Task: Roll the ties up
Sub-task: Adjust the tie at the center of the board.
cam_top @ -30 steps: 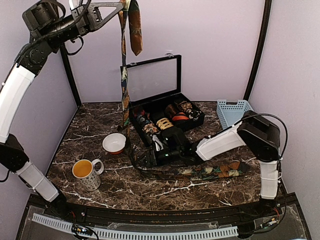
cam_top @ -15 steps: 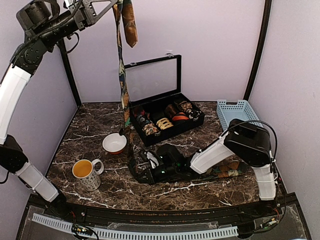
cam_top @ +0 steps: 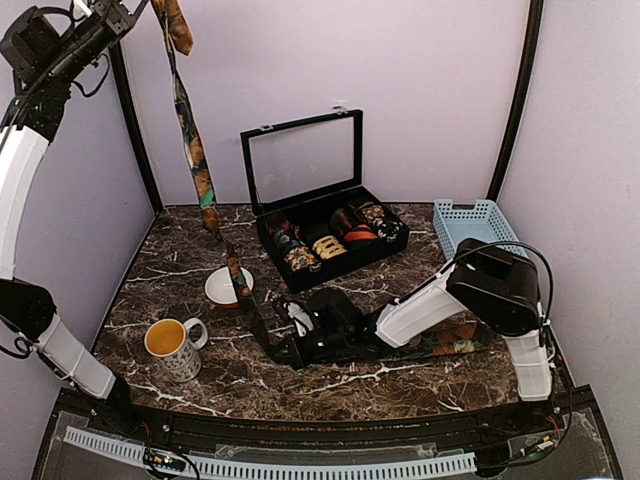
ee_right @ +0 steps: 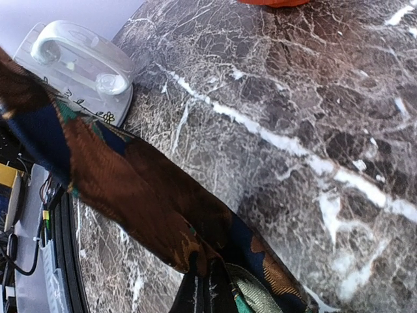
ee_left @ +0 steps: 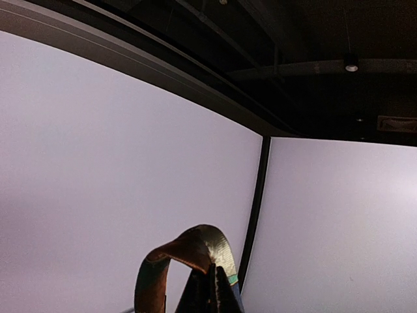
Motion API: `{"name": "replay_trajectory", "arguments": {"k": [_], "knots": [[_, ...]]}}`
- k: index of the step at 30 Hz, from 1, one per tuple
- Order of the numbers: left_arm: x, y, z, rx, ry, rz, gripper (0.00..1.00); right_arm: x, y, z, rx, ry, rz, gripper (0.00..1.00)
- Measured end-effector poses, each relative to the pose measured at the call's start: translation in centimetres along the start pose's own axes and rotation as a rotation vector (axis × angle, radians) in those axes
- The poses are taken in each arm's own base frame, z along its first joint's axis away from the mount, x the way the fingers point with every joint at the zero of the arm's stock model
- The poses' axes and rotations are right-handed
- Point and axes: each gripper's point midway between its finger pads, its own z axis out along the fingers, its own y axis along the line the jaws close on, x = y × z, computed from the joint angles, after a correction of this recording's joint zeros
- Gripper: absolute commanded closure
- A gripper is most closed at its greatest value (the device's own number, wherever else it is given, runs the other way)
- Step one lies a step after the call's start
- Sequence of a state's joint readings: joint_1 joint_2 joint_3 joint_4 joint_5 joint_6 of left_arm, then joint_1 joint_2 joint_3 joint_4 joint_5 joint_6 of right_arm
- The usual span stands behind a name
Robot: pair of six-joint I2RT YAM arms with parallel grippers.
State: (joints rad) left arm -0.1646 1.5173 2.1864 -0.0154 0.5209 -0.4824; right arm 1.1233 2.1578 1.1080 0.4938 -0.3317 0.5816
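One long tie (cam_top: 197, 170), dark green and brown with orange patches, runs in a slanted line from the top left corner down to the table. My left gripper (cam_top: 148, 7) is raised high and shut on its upper end. In the left wrist view the tie (ee_left: 195, 246) loops over the shut left gripper (ee_left: 212, 290). Low over the table, my right gripper (cam_top: 286, 351) is shut on the tie's lower stretch. In the right wrist view the tie (ee_right: 124, 189) crosses the marble and enters the right gripper (ee_right: 210, 290). The remaining length (cam_top: 450, 338) lies flat under the right arm.
An open black box (cam_top: 330, 235) with a glass lid holds several fabric coils behind the right arm. A blue basket (cam_top: 468, 222) stands at the back right. A white bowl (cam_top: 222, 287) and a mug of orange liquid (cam_top: 172, 345) sit front left, close to the hanging tie.
The left arm has swung up and left with the tie's end, so the tie now slants. The right gripper moved toward the front and shut on the tie.
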Motion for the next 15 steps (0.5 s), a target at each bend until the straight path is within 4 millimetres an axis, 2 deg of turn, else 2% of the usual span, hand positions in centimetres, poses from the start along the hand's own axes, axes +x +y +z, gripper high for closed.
{"name": "replay_trajectory", "arguments": {"k": [4,8,12,15], "knots": [[-2.6,2.9,-1.0,-0.055,-0.085,-0.019,1.00,-0.4,0.3,0.8,0.023,-0.003,-0.025,1.00],[-4.1,4.4,-1.0,-0.051,-0.145,-0.044,1.00,-0.8,0.8,1.8,0.038,-0.001,-0.047,1.00],[-2.9,4.7,-0.1,0.020,-0.141,-0.125,1.00,-0.9,1.0,2.1,0.047,0.005,-0.063,1.00],[0.3,4.6,1.1,0.089,-0.074,-0.193,1.00,-0.9,1.1,2.2,0.053,0.004,-0.079,0.96]]}}
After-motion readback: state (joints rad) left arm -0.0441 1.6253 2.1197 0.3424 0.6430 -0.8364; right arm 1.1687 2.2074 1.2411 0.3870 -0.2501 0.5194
